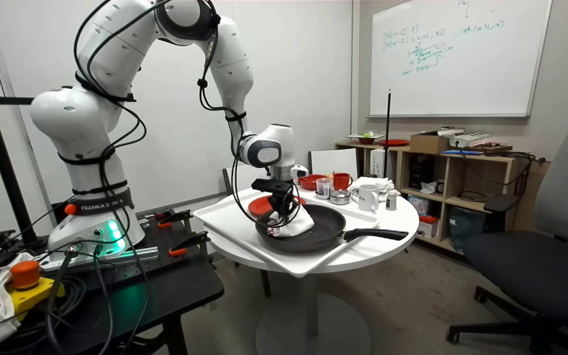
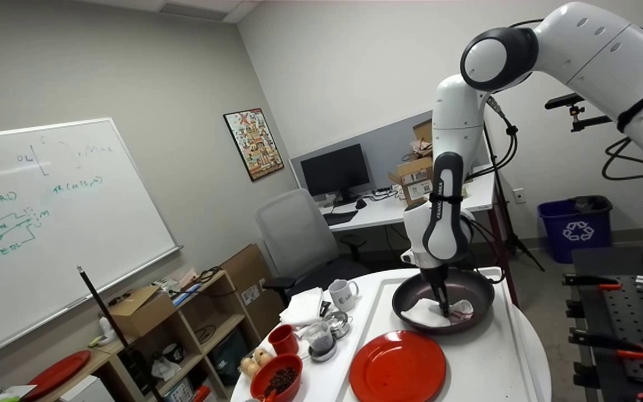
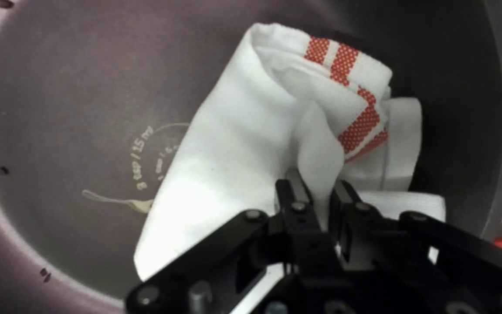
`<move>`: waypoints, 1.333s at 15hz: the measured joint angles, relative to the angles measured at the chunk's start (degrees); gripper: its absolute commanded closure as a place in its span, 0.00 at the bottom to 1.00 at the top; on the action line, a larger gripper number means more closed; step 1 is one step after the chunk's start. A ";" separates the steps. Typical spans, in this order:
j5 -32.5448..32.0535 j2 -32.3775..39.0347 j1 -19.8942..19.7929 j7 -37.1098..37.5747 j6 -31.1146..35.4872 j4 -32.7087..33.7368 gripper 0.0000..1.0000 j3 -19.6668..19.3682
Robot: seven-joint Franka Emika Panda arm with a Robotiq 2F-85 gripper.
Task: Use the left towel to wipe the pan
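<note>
Robotiq gripper (image 3: 315, 187), lower right of centre in the wrist view, is clenched on a fold of the red-striped white towel (image 3: 242, 144). Left to right in an exterior view come a red bowl (image 2: 277, 360) and red mug (image 2: 285, 341), bottom, left of centre; a folded white cloth (image 2: 302, 307) and white mug (image 2: 342, 295), lower centre; a white tray (image 2: 480, 363) with a red plate (image 2: 398, 365) at the bottom and, right of centre, the black frying pan (image 2: 469, 287), towel bunched inside.

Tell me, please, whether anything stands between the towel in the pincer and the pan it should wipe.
Nothing visible does: the pincer holds a fold of the towel, which lies in the pan. The red plate sits beside the pan, out of the way.
</note>
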 measured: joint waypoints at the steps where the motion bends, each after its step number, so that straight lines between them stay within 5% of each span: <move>1: 1.18 0.28 -1.54 -0.37 -0.33 1.18 0.97 0.95; 9: 9.96 4.30 -11.24 -2.63 -7.64 13.16 0.97 3.48; 20: 13.08 11.72 -11.53 -1.49 -16.81 24.20 0.97 0.40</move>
